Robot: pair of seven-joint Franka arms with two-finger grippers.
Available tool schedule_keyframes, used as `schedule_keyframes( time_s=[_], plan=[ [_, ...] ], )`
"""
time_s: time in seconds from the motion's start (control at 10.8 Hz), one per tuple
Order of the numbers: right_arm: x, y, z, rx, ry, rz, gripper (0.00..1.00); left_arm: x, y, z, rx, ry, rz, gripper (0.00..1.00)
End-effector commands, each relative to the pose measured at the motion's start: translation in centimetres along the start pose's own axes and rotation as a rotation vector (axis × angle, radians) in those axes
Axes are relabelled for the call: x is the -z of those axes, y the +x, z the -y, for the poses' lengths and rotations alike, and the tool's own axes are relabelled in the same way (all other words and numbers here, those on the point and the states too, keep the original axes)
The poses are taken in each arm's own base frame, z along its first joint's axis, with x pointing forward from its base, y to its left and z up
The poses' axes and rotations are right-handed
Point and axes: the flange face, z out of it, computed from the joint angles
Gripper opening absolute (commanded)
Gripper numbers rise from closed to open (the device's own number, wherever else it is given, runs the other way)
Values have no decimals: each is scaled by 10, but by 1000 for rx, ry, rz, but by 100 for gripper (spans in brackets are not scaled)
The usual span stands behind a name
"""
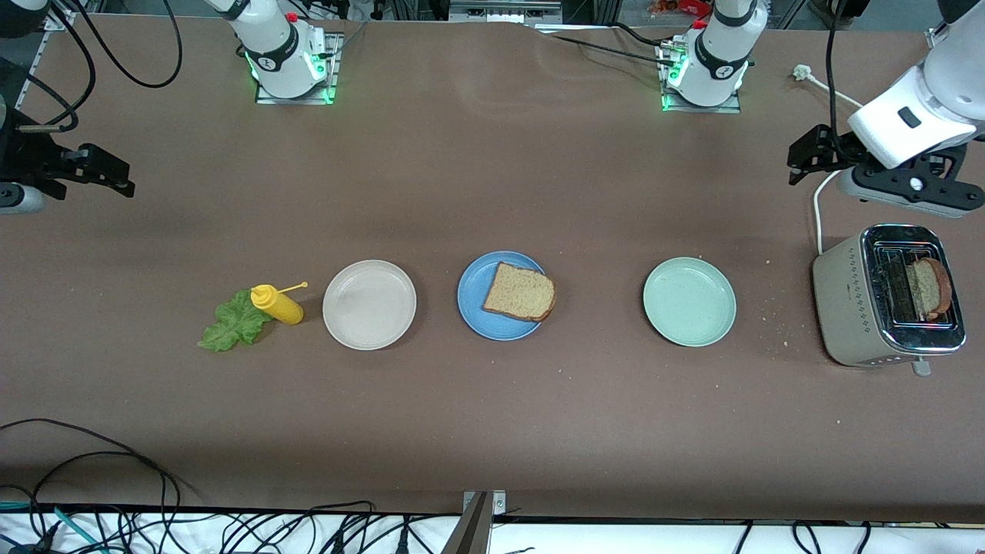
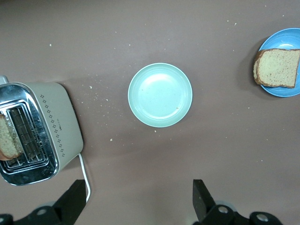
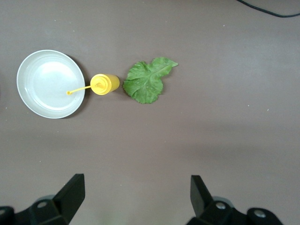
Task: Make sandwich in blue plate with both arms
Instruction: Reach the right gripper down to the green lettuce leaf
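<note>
You see a medium-blue plate (image 1: 477, 312) holding a tan, brown-crusted bread slice (image 1: 520, 292). At its three o'clock lies a pale green plate (image 1: 689, 302), at nine a beige plate (image 1: 369, 305), a yellow bottle (image 1: 278, 305) and green lettuce (image 1: 233, 323).

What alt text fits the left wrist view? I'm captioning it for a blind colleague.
An empty pale green plate sits mid-table between a beige toaster holding a bread slice and a blue plate carrying another slice. The left gripper hangs above the table, fingers open.
</note>
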Motion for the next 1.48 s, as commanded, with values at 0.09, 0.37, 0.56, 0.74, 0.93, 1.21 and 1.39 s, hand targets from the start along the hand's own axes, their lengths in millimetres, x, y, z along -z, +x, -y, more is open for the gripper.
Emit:
schedule_keyframes(
  time_s=[0.09, 0.37, 0.56, 0.74, 0.93, 1.21, 1.39],
  plan=[
    [16, 3, -16, -38, 42, -39, 100, -6, 1, 3, 21, -20, -1, 100],
    [4, 9, -15, -28, 44, -12, 100, -6, 0, 5, 26, -20, -3, 100],
    [-3, 8, -13, -28, 53, 13, 100, -6, 0, 8, 26, -20, -3, 100],
    [-9, 9, -13, -22, 55, 39, 100, -6, 0, 9, 34, -20, -3, 100],
    [-36, 26, -1, 1, 42, 81, 100, -7, 1, 8, 30, -20, -1, 100],
    [-108, 66, -13, 73, 45, 138, 100, -7, 1, 7, 29, -20, 0, 100],
    [-143, 91, -27, 92, 38, 122, 100, -6, 0, 8, 27, -20, -1, 100]
  ],
)
